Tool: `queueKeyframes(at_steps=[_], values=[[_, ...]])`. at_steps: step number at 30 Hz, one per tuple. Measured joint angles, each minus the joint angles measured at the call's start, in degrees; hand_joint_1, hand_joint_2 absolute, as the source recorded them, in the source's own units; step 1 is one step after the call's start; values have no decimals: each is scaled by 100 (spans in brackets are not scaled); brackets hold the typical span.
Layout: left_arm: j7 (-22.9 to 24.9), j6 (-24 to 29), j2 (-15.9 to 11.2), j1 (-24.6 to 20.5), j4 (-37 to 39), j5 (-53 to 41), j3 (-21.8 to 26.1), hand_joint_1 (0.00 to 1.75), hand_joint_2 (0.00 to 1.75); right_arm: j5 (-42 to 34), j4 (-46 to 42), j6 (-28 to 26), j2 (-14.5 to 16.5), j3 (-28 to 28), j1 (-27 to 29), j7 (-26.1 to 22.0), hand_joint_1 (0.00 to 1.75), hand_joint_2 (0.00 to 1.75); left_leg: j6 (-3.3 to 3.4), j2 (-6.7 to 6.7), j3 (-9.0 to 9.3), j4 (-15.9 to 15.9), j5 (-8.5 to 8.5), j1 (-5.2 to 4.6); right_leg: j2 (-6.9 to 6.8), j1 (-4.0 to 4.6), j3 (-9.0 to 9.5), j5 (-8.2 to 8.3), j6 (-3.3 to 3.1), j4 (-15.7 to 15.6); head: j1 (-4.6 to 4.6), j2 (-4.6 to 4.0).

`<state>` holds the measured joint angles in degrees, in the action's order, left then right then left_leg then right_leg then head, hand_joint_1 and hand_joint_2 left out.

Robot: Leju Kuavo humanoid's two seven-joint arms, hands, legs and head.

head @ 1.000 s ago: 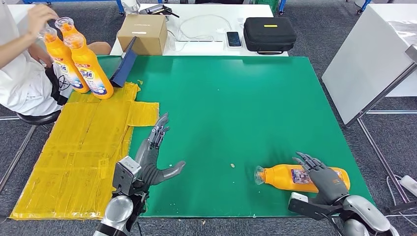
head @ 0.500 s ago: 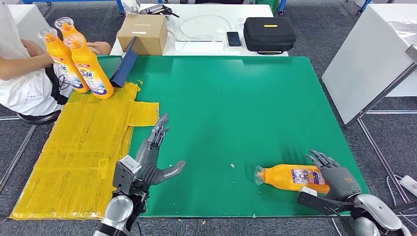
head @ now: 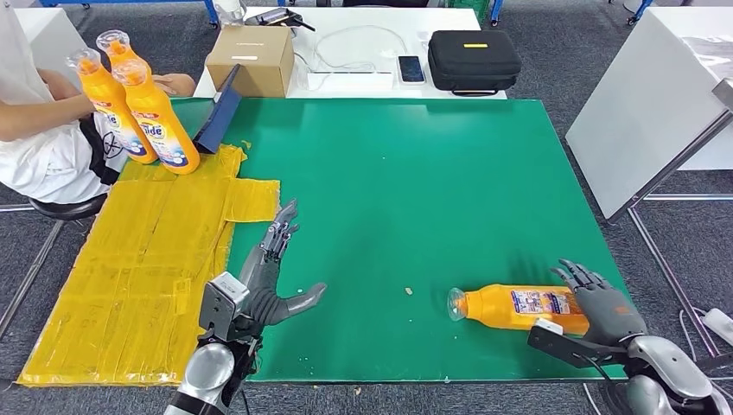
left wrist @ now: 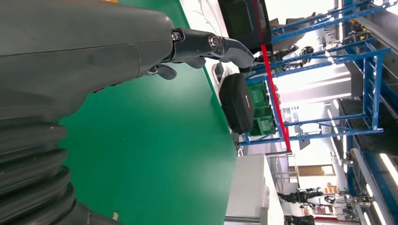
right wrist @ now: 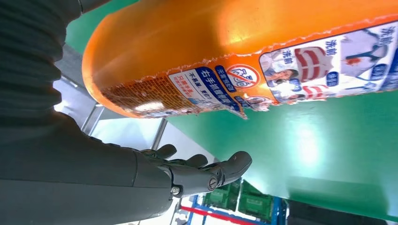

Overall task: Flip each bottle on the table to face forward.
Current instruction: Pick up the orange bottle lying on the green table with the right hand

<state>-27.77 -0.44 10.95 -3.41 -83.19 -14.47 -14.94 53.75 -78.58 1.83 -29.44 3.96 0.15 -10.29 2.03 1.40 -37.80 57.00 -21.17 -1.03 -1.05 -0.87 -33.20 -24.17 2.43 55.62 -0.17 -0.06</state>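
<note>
One orange bottle (head: 510,307) lies on its side on the green table (head: 415,190) near the front right, its clear cap pointing left and a printed label turned up. My right hand (head: 605,307) is at the bottle's base end with its fingers spread and straight, not wrapped around it. Up close in the right wrist view, the bottle (right wrist: 244,51) shows its label, and the fingers (right wrist: 202,176) stretch out past it. My left hand (head: 272,277) is held open above the table at the front left, holding nothing; its fingers (left wrist: 220,44) are extended.
Three orange bottles (head: 151,112) stand upright at the back left on yellow sheets (head: 147,259), beside a seated person (head: 35,130). A cardboard box (head: 251,59), a phone (head: 411,67) and a black case (head: 474,59) lie on the white table behind. A white board (head: 648,104) leans at right.
My right hand has slid right along the lying bottle to its base end. The person's arm has come down from the upright bottles. My left hand has not moved.
</note>
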Motion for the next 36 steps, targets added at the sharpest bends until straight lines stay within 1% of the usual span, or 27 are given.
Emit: queueKeyframes(at_steps=[9, 10, 11, 12, 14, 15, 16, 18, 24, 31, 36], values=[[20, -31, 0, -32, 39, 2, -1, 0, 175, 251, 365, -69, 93, 32, -215, 118, 0, 175, 1, 0, 0, 0, 1, 0, -1, 0, 0, 0, 0, 0, 1, 0], [26, -33, 0, -40, 46, 2, -1, 0, 175, 275, 407, -71, 96, 37, -231, 137, 3, 175, 1, 0, -1, 0, 1, 0, -1, 0, 0, 0, 0, 0, 1, 0], [33, -35, 0, -51, 55, 4, -1, 0, 175, 291, 451, -71, 97, 40, -245, 153, 10, 175, 1, -1, -1, 0, 1, 0, -1, 0, 0, 0, 0, 0, 0, -1], [39, -37, 0, -61, 65, 5, -1, 0, 175, 303, 497, -70, 97, 43, -258, 163, 28, 175, 1, -1, -1, 0, 0, 0, -1, 0, 0, 0, 0, 0, 0, -1], [49, -42, 0, -81, 82, 8, -1, 0, 175, 318, 591, -68, 96, 48, -280, 172, 89, 175, 1, -1, -1, 0, 0, 0, -1, 0, 0, 0, 0, 0, 0, -1], [52, -43, 0, -88, 87, 8, -1, 0, 175, 326, 636, -66, 96, 51, -287, 173, 115, 175, 1, -1, -1, 0, 0, 0, -1, 0, 0, 0, 0, 0, 0, -1], [56, -43, 0, -93, 94, 9, -2, 0, 175, 335, 678, -63, 96, 55, -294, 173, 132, 175, 1, -1, -1, 0, 0, 0, -1, 0, 0, 0, 0, 0, 0, -1], [63, -45, 0, -100, 110, 13, -3, 0, 175, 350, 753, -54, 94, 67, -316, 173, 137, 175, 1, 0, 0, 0, 0, 0, 0, 0, 0, 0, 0, 0, 0, 0], [71, -59, 0, -116, 171, 56, -9, 0, 175, 365, 916, 0, 57, 139, -397, 154, 143, 175, 3, -1, 2, 0, 2, 0, -1, 0, 2, 0, 0, 0, 1, 0], [71, -59, 0, -129, 205, 78, -9, 0, 175, 365, 1008, 25, 7, 194, -456, 150, 144, 175, 4, -2, 5, 1, 3, 0, -2, -1, 5, 0, 0, -1, 1, -1], [71, -59, 0, -136, 210, 80, -9, 0, 175, 363, 1038, 25, -10, 224, -489, 148, 153, 175, 5, -2, 6, 1, 4, 0, -2, 0, 7, 1, 1, -1, 1, -1]])
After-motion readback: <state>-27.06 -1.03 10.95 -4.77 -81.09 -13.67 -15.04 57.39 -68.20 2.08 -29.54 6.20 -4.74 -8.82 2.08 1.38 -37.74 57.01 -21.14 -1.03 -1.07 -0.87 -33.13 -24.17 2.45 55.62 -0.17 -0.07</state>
